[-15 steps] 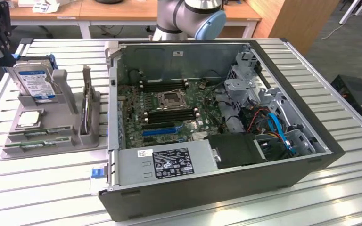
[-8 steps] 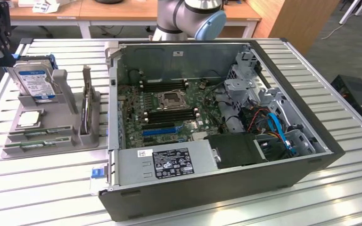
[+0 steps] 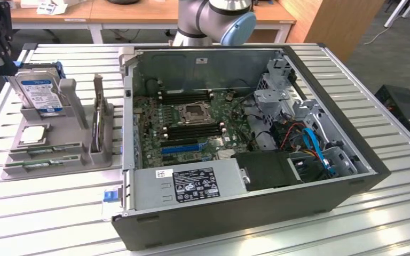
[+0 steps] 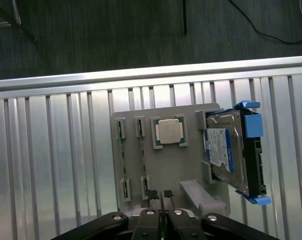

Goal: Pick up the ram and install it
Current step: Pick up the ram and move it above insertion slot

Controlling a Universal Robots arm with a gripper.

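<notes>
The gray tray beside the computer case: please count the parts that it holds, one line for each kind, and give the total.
Ram sticks: 2
Processor: 1
Hard drive: 1
Upright card: 1
Total: 5

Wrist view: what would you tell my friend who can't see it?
A shut gripper hovers over a grey tray on a slatted metal table. The tray holds two thin ram sticks, a square silver processor and a hard drive with blue brackets.
</notes>
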